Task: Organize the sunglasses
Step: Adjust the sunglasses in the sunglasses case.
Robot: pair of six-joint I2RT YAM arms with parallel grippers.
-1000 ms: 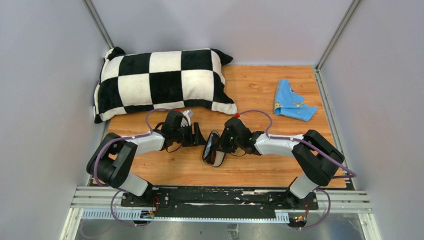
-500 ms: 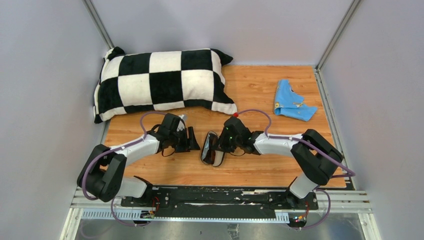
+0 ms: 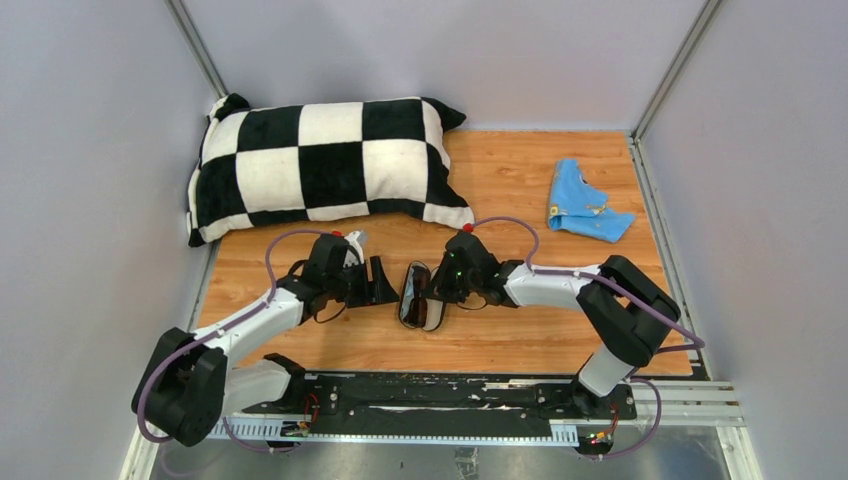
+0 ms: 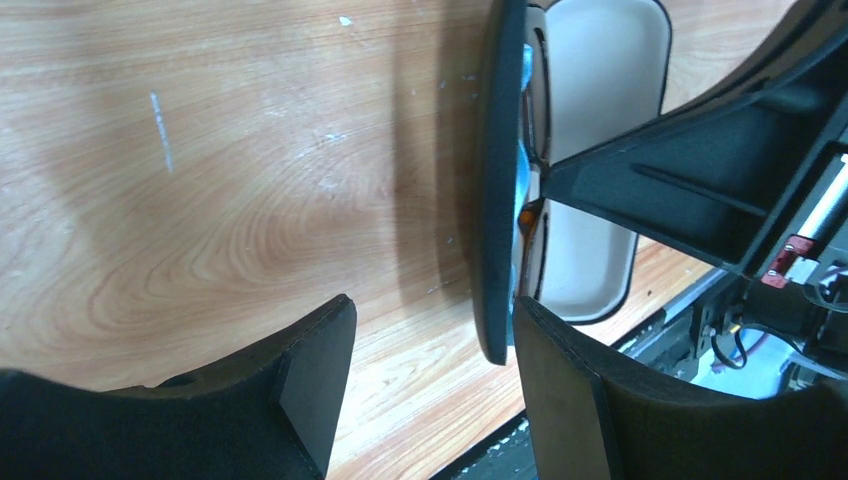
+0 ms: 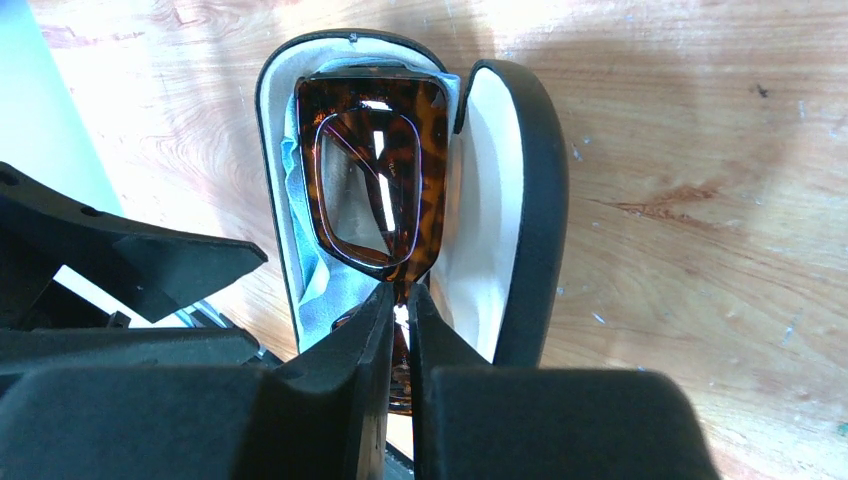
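Note:
The dark brown tortoiseshell sunglasses lie folded in the open black case, on its white lining and a pale blue cloth. My right gripper is shut on the bridge of the sunglasses. In the top view the case sits mid-table between both grippers, the right gripper on its right. My left gripper is open, empty and low over the wood. One dark shell edge of the case stands just inside its right finger.
A black-and-white checkered pillow lies at the back left. A crumpled blue cloth lies at the back right. Grey walls close in both sides and the back. The black mounting rail runs along the near edge.
The left arm has swung out to the left and its gripper has drawn back a little. The right gripper and the case have shifted slightly left.

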